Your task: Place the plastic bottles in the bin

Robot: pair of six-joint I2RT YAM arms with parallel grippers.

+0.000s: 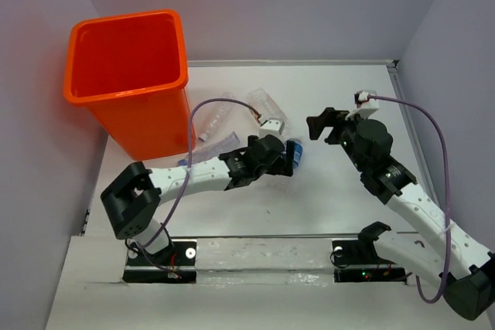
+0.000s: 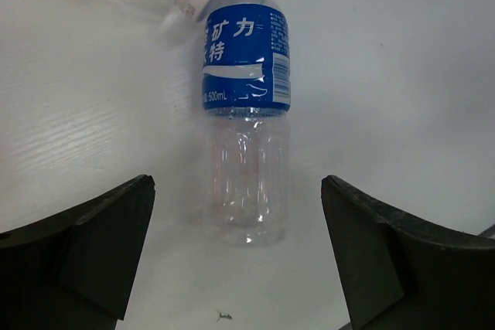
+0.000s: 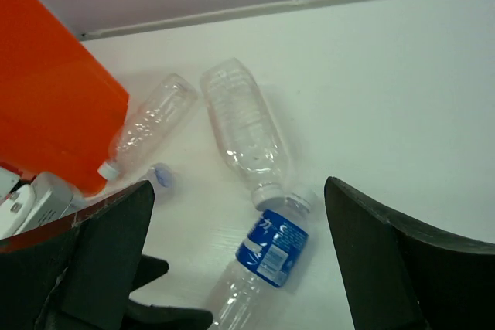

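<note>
The orange bin stands at the far left, its side also showing in the right wrist view. A blue-labelled plastic bottle lies on the table, cap pointing away, and my left gripper is open with its fingers either side of the bottle's clear base. In the overhead view this gripper sits right at that bottle. Two unlabelled clear bottles lie between it and the bin. My right gripper hangs open and empty to the right of them.
A crushed clear bottle lies by the bin's foot. Grey walls close the table at the back and right. Purple cables loop over both arms.
</note>
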